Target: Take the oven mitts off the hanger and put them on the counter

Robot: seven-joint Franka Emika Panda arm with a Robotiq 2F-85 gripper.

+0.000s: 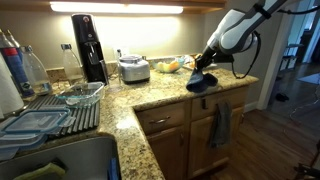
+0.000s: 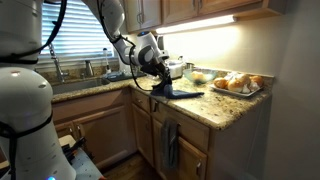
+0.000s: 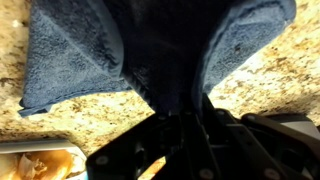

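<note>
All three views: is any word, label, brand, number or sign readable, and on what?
No text can be read anywhere.
bottles by the sink: any print is too small and blurred to read.
tall black machine: no legible marking.
Wrist view: the oven mitt, the counter and part of the food tray, no writing.

The soft oven mitt (image 3: 65, 60) is dusty blue with a fine woven texture in the wrist view, darkening to near navy along its shaded middle fold. In both exterior views the oven mitt (image 1: 203, 82) (image 2: 180, 92) reads dark blue. The polished granite counter (image 3: 255, 85) is speckled tan, cream and brown. The boxy metal gripper (image 3: 186, 118) is black, on a white-and-black robot arm (image 1: 240, 28). The wooden cabinets (image 1: 170, 140) are medium brown, with a grey-blue fabric cloth (image 1: 220, 125) against them. The tall plastic machine (image 1: 88, 45) is black.
</note>
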